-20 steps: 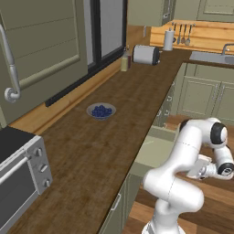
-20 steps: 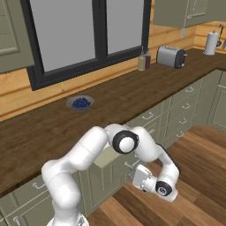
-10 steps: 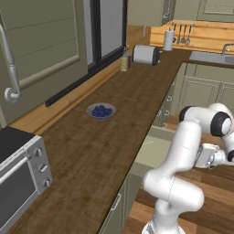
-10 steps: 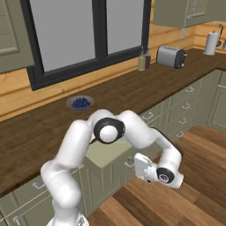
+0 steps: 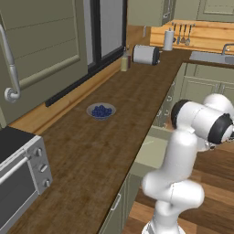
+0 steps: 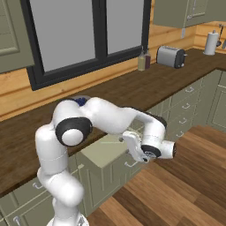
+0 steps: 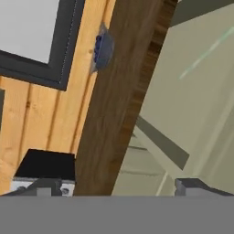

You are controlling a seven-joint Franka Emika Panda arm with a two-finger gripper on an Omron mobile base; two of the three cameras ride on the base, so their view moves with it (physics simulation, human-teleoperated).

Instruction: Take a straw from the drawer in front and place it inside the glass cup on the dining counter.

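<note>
Both dark finger tips [image 7: 45, 187] stand spread as wide as they go at the foot of the hand view, one at each side, with nothing caught between them. Beyond them, that rolled view looks across the pulled-out sage-green drawer [image 7: 192, 91] and along the edge of the dark brown wood worktop [image 7: 119, 91].

From the left base camera, going left to right: a silver toaster oven with round knobs [image 5: 20, 171] sits at the near left of the worktop, a small grey bowl of blueberries [image 5: 101, 111] rests near the middle of the planks, and a chrome toaster [image 5: 146, 55] stands far back with a bottle [image 5: 124, 61] just beside it. Right of the worktop edge the shallow green drawer shows open [image 5: 157, 148], its plain inside partly behind the white robot arm [image 5: 183, 151]. In the hand view I can faintly make out a straw inside it.

From the right base camera, the arm bends down and out in front of the cabinets, and the two-finger gripper [image 6: 133, 148] hangs just beside the open drawer's front [image 6: 106, 152], above the wood-plank floor [image 6: 185, 190]
</note>
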